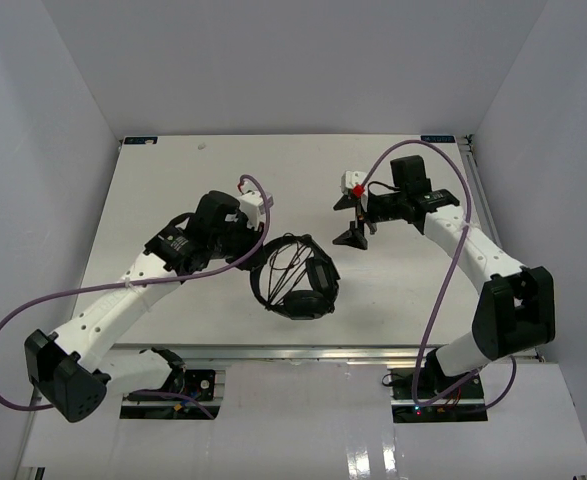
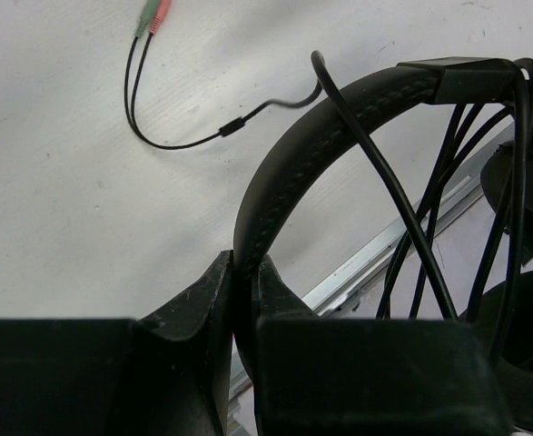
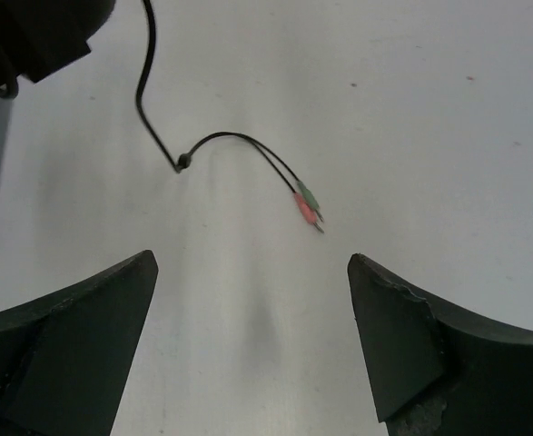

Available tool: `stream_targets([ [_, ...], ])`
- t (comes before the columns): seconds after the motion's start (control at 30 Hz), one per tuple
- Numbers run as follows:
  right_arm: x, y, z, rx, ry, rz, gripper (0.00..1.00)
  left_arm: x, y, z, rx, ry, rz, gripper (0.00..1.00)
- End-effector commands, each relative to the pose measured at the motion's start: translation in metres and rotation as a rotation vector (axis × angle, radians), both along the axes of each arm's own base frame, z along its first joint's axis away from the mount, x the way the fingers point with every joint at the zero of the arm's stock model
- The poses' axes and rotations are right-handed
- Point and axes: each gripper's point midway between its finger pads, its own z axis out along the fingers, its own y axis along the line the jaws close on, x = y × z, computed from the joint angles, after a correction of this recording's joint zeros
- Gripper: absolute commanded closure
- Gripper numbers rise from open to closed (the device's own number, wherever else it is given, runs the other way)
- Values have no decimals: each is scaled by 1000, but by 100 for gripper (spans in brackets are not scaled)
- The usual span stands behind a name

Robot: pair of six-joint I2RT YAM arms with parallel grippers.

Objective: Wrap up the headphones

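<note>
My left hand (image 2: 245,272) pinches the headband (image 2: 339,118) of the headphones (image 1: 298,285) while my right hand (image 3: 252,263), spread beside them, grips nothing, so the free cord end (image 3: 304,204) may unwind.

Our tally: one pair of headphones (image 1: 298,300), so one headband (image 2: 339,118) and two ear cups (image 1: 323,272), at about 6 o'clock of the table's middle. One cord (image 2: 384,182) forks into two plugs: one pink plug (image 3: 305,209), one green plug (image 3: 309,195). Two arms, left arm (image 1: 123,300) and right arm (image 1: 483,260). Two grippers, left gripper (image 2: 243,291) and right gripper (image 3: 252,262). Two purple cables (image 1: 443,290). One table (image 1: 173,180).
</note>
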Motion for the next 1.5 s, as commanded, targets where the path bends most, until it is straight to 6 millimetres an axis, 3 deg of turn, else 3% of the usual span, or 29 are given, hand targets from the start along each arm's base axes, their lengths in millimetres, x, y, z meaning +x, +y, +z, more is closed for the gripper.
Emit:
stream_targets([
  [0.0, -32, 24, -4, 204, 116, 219, 10, -11, 3, 44, -54, -46, -8, 100],
  [0.17, -25, 44, -11, 275, 259, 217, 10, -13, 7, 63, -65, -55, 14, 100],
  [0.3, -34, 67, -18, 278, 382, 224, 10, -14, 9, 66, -74, -54, 29, 100],
  [0.53, -23, 93, -19, 367, 411, 76, 10, -13, 6, 69, -88, -45, 35, 100],
  [0.77, -51, 120, -23, 386, 476, 161, 7, -14, 3, 79, -116, -53, 32, 100],
  [0.9, -51, 136, -31, 381, 494, 137, 4, -16, 3, 82, -129, -54, 32, 100],
  [1.0, -53, 143, -32, 375, 514, 159, 23, -18, 4, 87, -140, -60, 37, 100],
  [1.07, -53, 141, -28, 377, 515, 169, 59, -20, 6, 88, -139, -61, 42, 100],
  [1.13, -46, 132, -19, 392, 498, 149, 84, -20, 9, 86, -132, -60, 48, 100],
  [1.17, -42, 126, -15, 399, 489, 136, 92, -21, 10, 84, -128, -59, 51, 100],
  [1.33, -14, 85, 19, 448, 393, 68, 92, -25, 14, 69, -115, -39, 56, 100],
  [1.37, -13, 83, 19, 439, 393, 69, 92, -25, 14, 68, -114, -38, 57, 100],
  [1.47, 0, 65, 42, 417, 253, 52, 92, -27, 14, 60, -114, -29, 54, 100],
])
